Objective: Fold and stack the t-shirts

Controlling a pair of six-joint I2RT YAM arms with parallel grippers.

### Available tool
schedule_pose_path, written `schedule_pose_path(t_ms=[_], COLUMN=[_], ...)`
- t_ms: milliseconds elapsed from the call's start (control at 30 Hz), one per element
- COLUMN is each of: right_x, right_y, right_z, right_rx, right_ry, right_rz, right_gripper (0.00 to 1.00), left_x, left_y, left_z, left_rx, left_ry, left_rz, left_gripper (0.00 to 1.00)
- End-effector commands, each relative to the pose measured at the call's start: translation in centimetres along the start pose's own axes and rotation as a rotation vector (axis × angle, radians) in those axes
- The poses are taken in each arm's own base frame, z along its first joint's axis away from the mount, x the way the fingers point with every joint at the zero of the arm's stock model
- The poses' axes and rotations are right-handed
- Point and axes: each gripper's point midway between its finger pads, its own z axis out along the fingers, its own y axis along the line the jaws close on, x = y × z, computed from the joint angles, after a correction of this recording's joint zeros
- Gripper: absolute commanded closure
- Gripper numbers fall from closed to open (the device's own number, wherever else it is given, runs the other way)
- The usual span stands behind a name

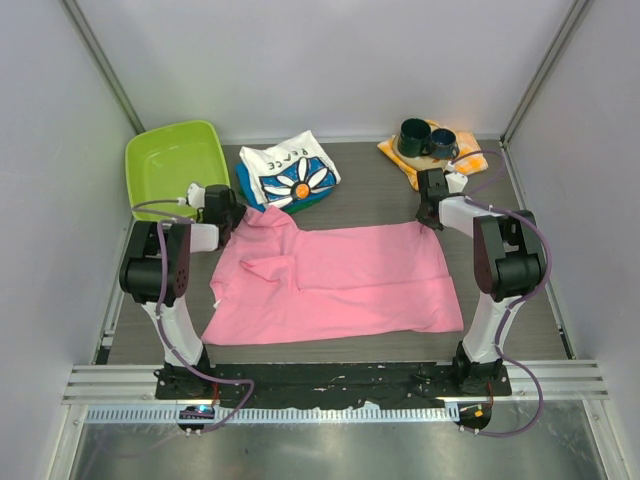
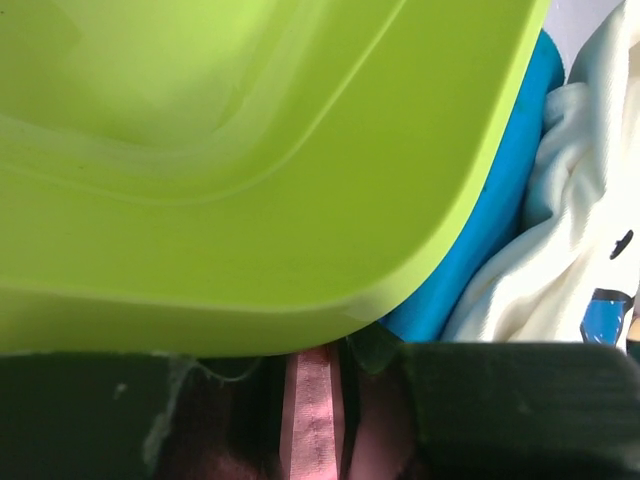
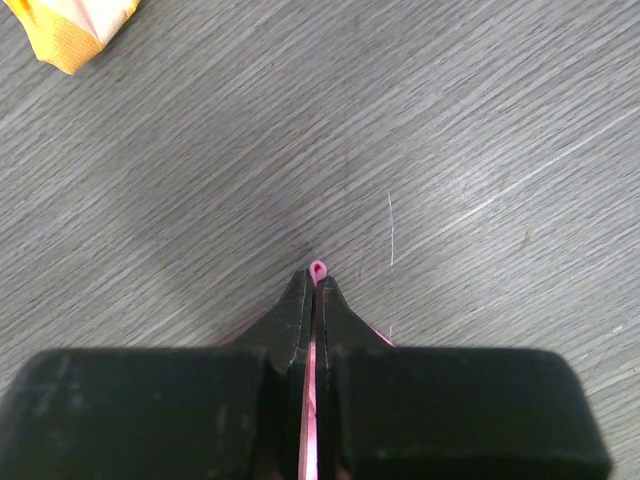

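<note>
A bright pink t-shirt [image 1: 340,285] lies spread across the middle of the table. My left gripper [image 1: 237,213] is shut on its far left corner; a strip of pink cloth [image 2: 315,420] shows between the jaws. My right gripper [image 1: 428,215] is shut on its far right corner, a pink tip [image 3: 318,270] poking out between the fingertips. A white daisy-print "PEACE" shirt [image 1: 292,175] lies on blue and green folded shirts [image 1: 247,185] at the back; the white shirt [image 2: 575,250] and a blue one [image 2: 490,220] also show in the left wrist view.
A lime green tub [image 1: 175,165] stands at the back left, close above my left gripper in the left wrist view [image 2: 250,150]. Two dark mugs [image 1: 428,140] sit on an orange checked cloth [image 1: 405,160] at the back right; the cloth also shows in the right wrist view [image 3: 75,30].
</note>
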Motion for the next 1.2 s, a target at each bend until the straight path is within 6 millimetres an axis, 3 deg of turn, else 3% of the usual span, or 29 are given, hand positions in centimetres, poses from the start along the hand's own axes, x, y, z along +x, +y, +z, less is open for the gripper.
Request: schedule_pose_path(t_ms=[0,167,400,600,733,833,867,933,967,1067,1167], right_x=[1.5,0.2,-0.7,-0.5,-0.7,-0.6,-0.6,-0.6,-0.6,-0.6,-0.6], right_y=[0.4,0.7,0.4,-1.0,-2.1,-2.4,-2.3,-2.3,-2.2,-2.2,-1.9], right_z=[0.2,-1.5,-4.7,-7.9,-9.8,-10.1,-10.1,-10.0,-10.0,-9.7,-9.5], right_rx=[-0.009,-0.034,-0.05,-0.053,-0.051,-0.052,-0.055,-0.053,-0.055,-0.047,-0.049], right_ry=[0.037,-0.002,-0.052,-0.086,-0.116,-0.12,-0.118,-0.113,-0.113,-0.114,-0.112], right_rz=[-0.032,-0.02,-0.028,-0.037,-0.034,-0.032,-0.03,-0.033,-0.034,-0.039,-0.042], right_gripper=[0.99,0.99,0.99,0.99,0.99,0.99,0.99,0.99,0.99,0.99,0.99], left_x=[-2.5,-3.9,-3.5,-3.4,-2.9,-1.7,-1.3,-0.5,-0.5,-0.2,0.2], left_y=[-3.9,-6.2,-8.1,-8.4,-6.9,-5.7,-5.5,-4.6,-4.7,-4.6,-3.8], left_z=[-1.1,-3.8,-8.1,-12.8,-14.6,-13.9,-13.4,-12.0,-11.4,-9.4,-7.1], left_rx=[0.106,0.15,0.177,0.191,0.172,0.137,0.134,0.098,0.101,0.089,0.07], left_ry=[-0.048,-0.052,0.018,0.029,0.018,0.053,0.058,0.073,0.066,0.053,0.061], left_rz=[-0.018,0.009,0.033,0.061,0.105,0.122,0.126,0.139,0.14,0.142,0.106], left_gripper=[0.82,0.83,0.83,0.82,0.79,0.65,0.42,0.25,0.11,0.01,0.03])
